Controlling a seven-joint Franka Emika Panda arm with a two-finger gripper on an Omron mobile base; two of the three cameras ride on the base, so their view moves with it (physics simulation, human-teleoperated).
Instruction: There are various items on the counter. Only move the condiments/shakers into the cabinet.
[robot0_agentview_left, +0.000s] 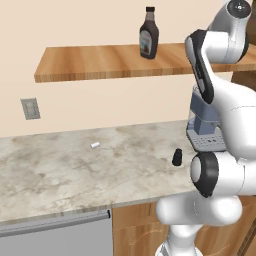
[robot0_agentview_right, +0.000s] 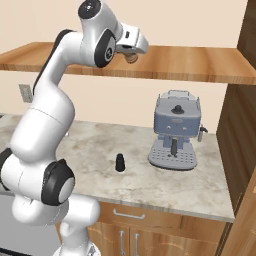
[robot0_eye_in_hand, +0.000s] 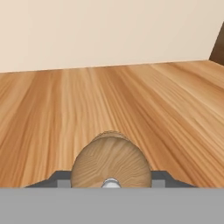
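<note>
Hand (robot0_agentview_right: 132, 56) clenched around wooden mill (robot0_eye_in_hand: 111, 162) over cabinet plank (robot0_eye_in_hand: 131, 100), syrup bottle (robot0_agentview_left: 149, 33) already there.

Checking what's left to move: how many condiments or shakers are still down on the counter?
1: the small black shaker on the counter, left of the coffee machine. The syrup bottle is on the shelf; the wooden mill is in the gripper.
</note>
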